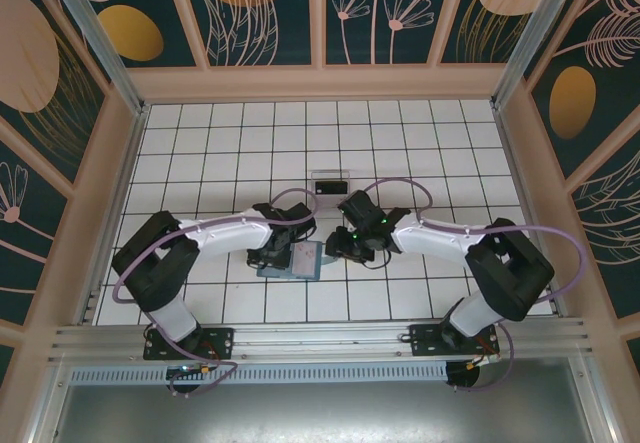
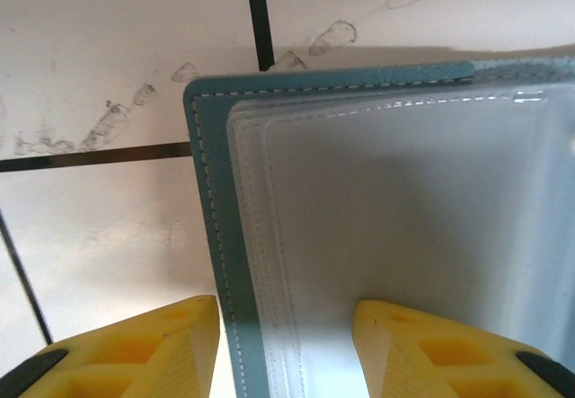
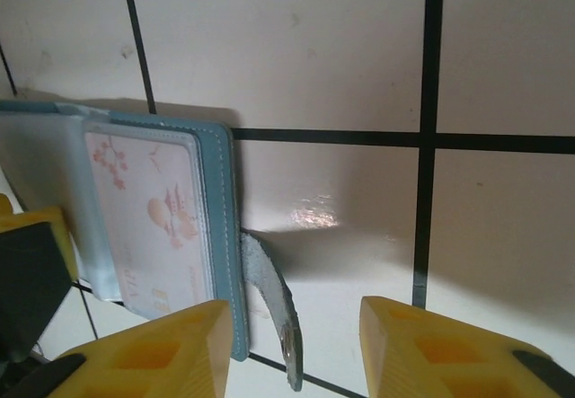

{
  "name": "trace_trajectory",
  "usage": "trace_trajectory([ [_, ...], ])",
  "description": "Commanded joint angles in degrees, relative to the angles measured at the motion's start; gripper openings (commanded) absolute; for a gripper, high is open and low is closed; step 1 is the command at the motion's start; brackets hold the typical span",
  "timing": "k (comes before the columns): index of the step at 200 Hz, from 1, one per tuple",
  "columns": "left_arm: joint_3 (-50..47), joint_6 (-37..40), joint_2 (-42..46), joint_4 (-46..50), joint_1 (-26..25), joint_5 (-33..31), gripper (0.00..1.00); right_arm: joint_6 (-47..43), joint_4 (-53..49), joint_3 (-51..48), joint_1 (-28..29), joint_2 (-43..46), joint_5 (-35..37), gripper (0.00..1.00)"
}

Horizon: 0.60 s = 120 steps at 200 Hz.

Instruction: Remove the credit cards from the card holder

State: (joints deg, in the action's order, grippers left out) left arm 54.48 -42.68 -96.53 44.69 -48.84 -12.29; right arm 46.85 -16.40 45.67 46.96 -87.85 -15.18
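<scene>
The small flat teal-blue bifold card holder (image 1: 305, 263) lies open on the white-tiled worktop (image 1: 200, 163) with black grid lines, near its middle and between the two arms. The left hand (image 1: 272, 251) is over the holder's left part. In the left wrist view the fingers are spread. One yellow finger (image 2: 135, 353) is over bare tile just outside the stitched edge, and the other is over the clear plastic sleeves (image 2: 404, 191). Nothing is pinched between them. The right hand (image 1: 335, 248) is at the holder's right edge, and the right wrist view shows it spread as well. Its left finger (image 3: 153, 353) overlaps the holder's edge and its right finger is over bare tile. The grey strap tab (image 3: 274, 313) with its metal snap lies in the gap between them, not clamped. A pale card with a pink blossom print (image 3: 153, 218) sits in the sleeve nearest that edge. Farther from the arms and apart from the holder, a small clear box with a dark part stands on the worktop.
</scene>
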Motion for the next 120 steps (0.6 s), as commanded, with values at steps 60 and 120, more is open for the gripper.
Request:
trace_trajectory([
  [60,-5.44,1.24,2.13,-10.49,0.06,15.53,0.44,-1.89,-2.58,1.51,-0.09,-0.60,2.22,0.06],
  [120,-5.04,-1.36,7.83,-10.21,0.06,17.18,0.42,-6.28,-7.50,0.98,-5.16,2.28,4.24,0.05],
])
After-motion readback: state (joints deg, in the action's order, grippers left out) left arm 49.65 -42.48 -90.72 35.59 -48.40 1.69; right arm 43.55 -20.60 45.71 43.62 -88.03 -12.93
